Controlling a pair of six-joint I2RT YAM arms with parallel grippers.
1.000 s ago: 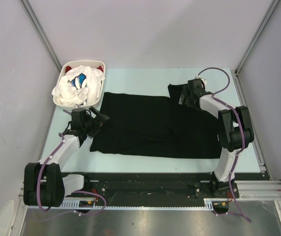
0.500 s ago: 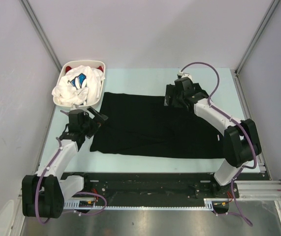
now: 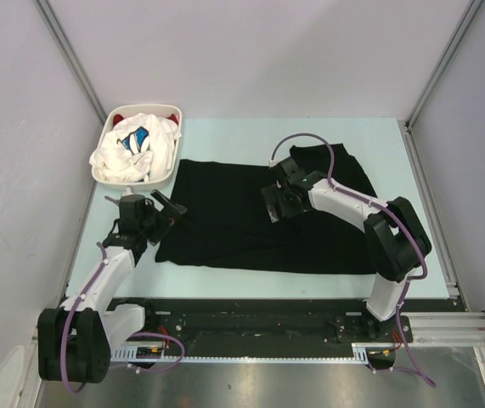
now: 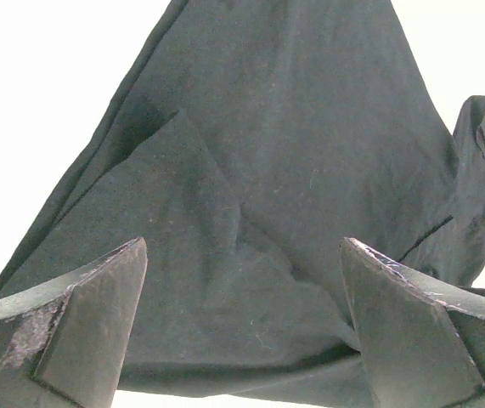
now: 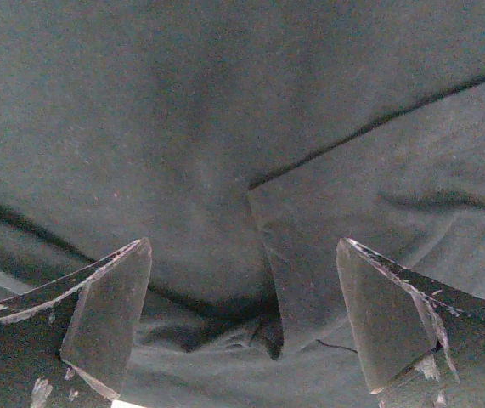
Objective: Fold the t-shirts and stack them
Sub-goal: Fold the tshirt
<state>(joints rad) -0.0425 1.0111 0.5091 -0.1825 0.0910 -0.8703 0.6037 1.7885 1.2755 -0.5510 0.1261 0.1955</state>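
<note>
A large black t-shirt (image 3: 234, 221) lies spread flat across the middle of the table. My left gripper (image 3: 172, 211) is open at the shirt's left edge, low over a creased fold of black cloth (image 4: 293, 153), with nothing between its fingers (image 4: 89, 323). My right gripper (image 3: 272, 204) is open over the shirt's upper middle. In the right wrist view, a folded edge of the black cloth (image 5: 327, 221) lies below and between its fingers (image 5: 106, 306), and nothing is gripped. A white t-shirt with blue print (image 3: 132, 149) and a red one (image 3: 120, 116) lie in the basket.
The white oval basket (image 3: 123, 181) stands at the back left, just beyond the shirt's left corner. Grey walls close in both sides. A black rail (image 3: 250, 319) carrying the arm bases runs along the near edge.
My right arm has swung from the shirt's far right sleeve leftward and nearer, over the shirt's middle, its jaws opening wider; the sleeve now lies flat. The left gripper has barely shifted.
</note>
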